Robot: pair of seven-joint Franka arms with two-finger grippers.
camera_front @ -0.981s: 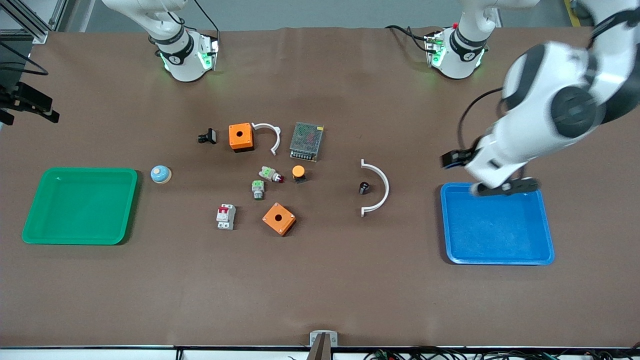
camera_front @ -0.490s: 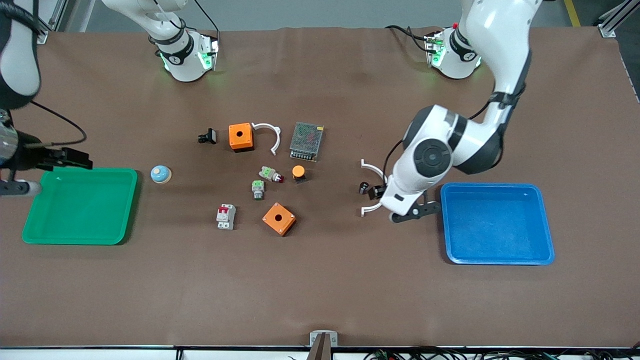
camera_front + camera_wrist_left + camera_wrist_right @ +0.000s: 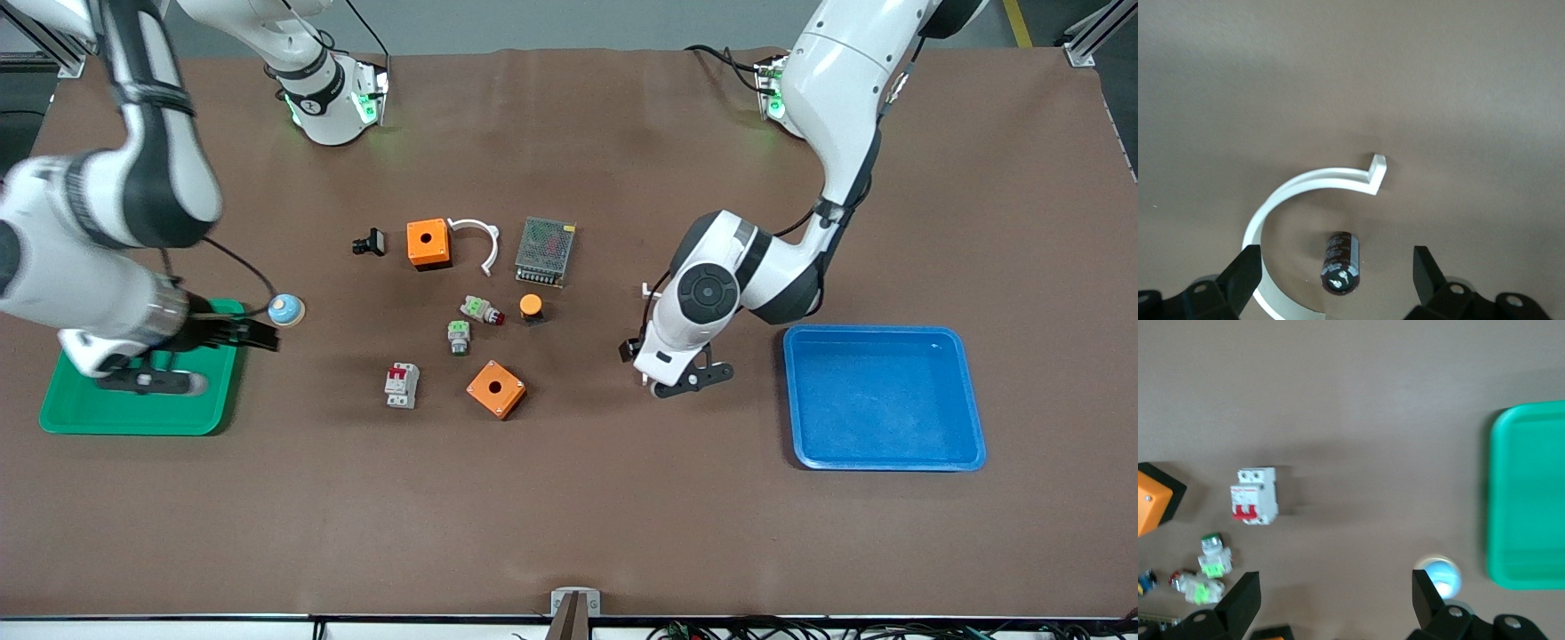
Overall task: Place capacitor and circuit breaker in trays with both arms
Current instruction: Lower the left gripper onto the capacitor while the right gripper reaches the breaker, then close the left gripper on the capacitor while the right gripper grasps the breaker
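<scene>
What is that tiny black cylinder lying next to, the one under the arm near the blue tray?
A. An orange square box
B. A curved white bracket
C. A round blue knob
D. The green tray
B: the left wrist view shows the capacitor lying on the table inside the arc of the curved white bracket, with the open left gripper hanging over it.

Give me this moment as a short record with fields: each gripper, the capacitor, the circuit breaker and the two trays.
left gripper: open, over the capacitor
right gripper: open, over the table by the green tray, not at the circuit breaker
capacitor: on the table inside the white curved clip
circuit breaker: on the table, beside an orange box, toward the right arm's end
green tray: right arm's end, no part seen in it
blue tray: left arm's end, empty
</scene>
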